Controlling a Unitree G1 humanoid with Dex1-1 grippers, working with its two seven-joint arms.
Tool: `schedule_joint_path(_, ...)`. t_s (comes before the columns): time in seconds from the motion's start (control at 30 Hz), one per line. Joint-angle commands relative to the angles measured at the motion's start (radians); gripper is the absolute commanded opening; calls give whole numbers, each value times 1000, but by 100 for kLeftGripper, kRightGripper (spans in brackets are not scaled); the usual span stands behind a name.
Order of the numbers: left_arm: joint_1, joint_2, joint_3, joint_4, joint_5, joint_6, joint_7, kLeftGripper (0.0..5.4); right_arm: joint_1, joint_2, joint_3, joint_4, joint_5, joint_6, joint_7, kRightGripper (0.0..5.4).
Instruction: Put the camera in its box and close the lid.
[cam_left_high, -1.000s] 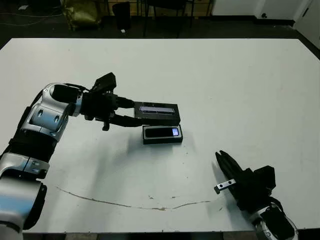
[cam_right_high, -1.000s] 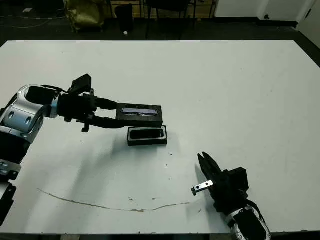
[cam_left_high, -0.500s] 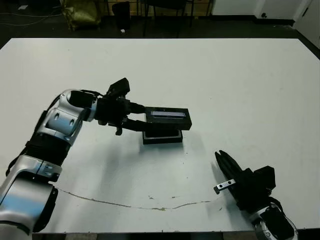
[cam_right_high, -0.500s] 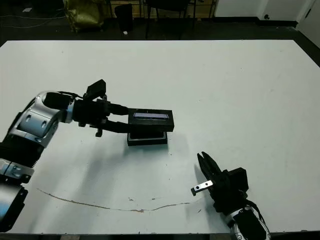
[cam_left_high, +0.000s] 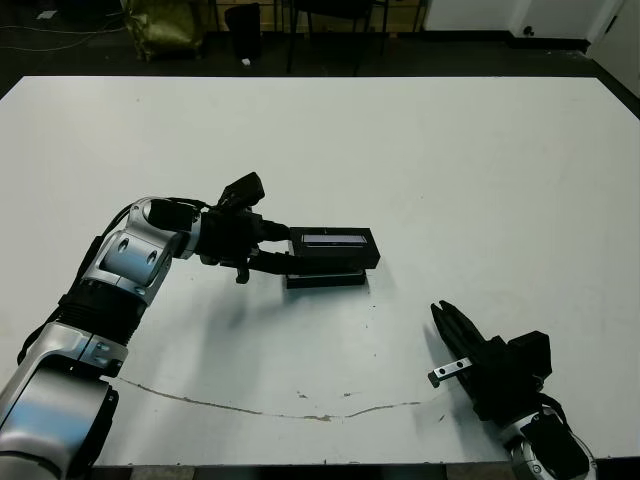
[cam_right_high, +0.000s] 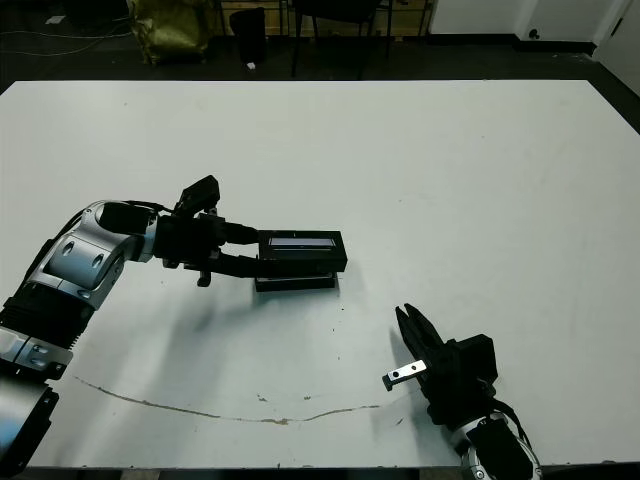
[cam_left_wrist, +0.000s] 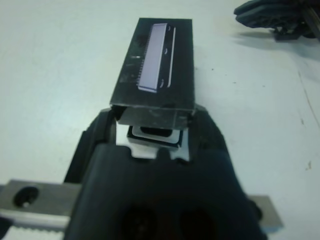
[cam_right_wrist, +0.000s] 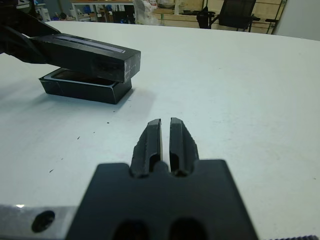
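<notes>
Both head views look forward and down over the white table (cam_left_high: 480, 160), taking in nearly all of it. The left wrist view sits very near the lid (cam_left_wrist: 159, 65), looking along it. The right wrist view looks low across the table, sharing the lid and perhaps the box (cam_right_wrist: 85, 87) beneath.

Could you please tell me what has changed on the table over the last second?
The left gripper, shut on the lid, has carried it from behind the box to above it and lowered it; the lid now hovers over the box, not yet seated. The camera is still in the box, which has not moved. The right gripper stayed where it was, shut and empty, near the table's front edge.
</notes>
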Motion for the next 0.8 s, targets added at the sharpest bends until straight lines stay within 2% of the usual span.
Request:
schedule_joint_path(0.03, 14, 26, -7, -2, 11, 0, -10, 193, 27, -6, 3, -7, -3, 22, -5, 0)
schedule_joint_path(0.17, 12, 28, -9, -7, 8, 7, -18, 193, 18, -1, -2, 41, 3, -25, 7, 0)
schedule_joint_path(0.4, 8, 30, -20, -8, 17, -1, -21, 193, 32, -3, 1, -6, -3, 32, -13, 0)
schedule_joint_path(0.8, -2, 33, -40, 13, 36, -45, -29, 193, 42, -6, 8, -29, -25, 47, -22, 0)
